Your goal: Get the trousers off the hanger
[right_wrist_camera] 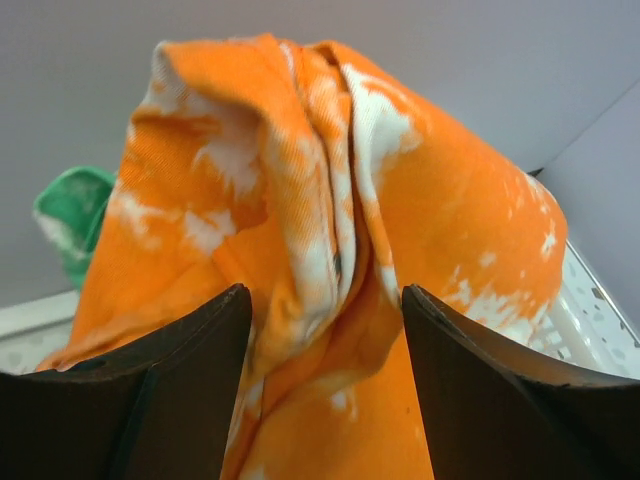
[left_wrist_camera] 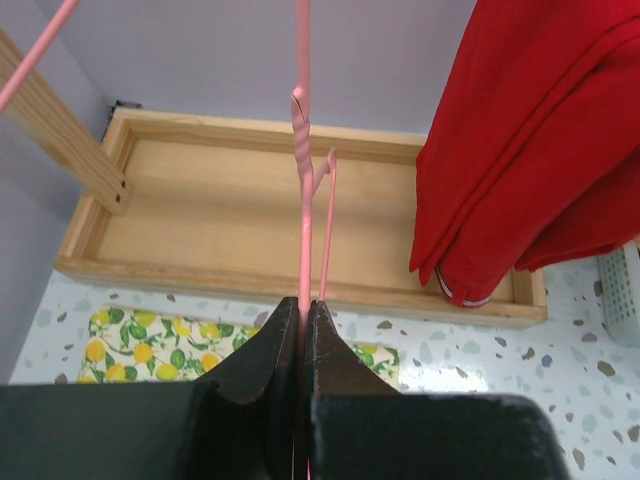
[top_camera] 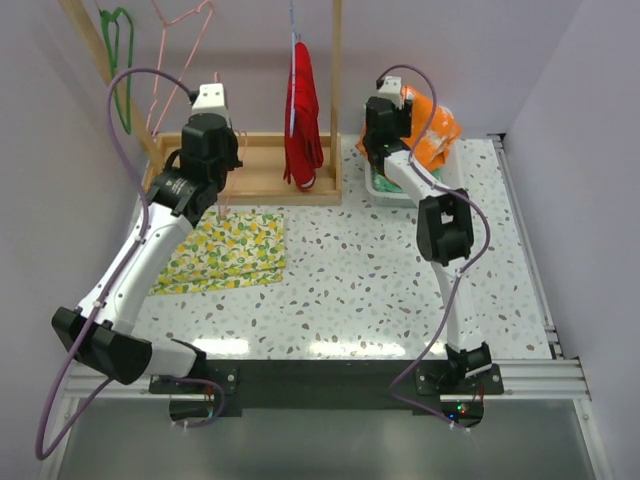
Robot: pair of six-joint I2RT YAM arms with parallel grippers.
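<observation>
Well, the left gripper (left_wrist_camera: 302, 318) is clamped tight on the pink hanger (left_wrist_camera: 302, 230), its two black fingers pressed together around the thin wire just below the twisted neck. Nothing hangs on the stretch of wire that shows.

Over at the far right, the right gripper (right_wrist_camera: 325, 295) has its fingers spread wide, and the orange trousers (right_wrist_camera: 300, 180) stand bunched up in the gap between them. From the wrist view I cannot tell whether the cloth actually touches the fingers, but they are not squeezing it. The orange trousers sit heaped in the white basket (right_wrist_camera: 592, 312), and a bit of the green trousers (right_wrist_camera: 70, 205) peeks out behind them on the left.

The red trousers (top_camera: 302, 110) hang folded from the wooden rack (top_camera: 336, 90), just beside its upright post, with their lower ends dangling over the rack's wooden tray (left_wrist_camera: 230, 220).

A yellow lemon-print cloth (top_camera: 225, 250) lies flat on the speckled table (top_camera: 350, 290), in front of the tray and beneath the left arm.
</observation>
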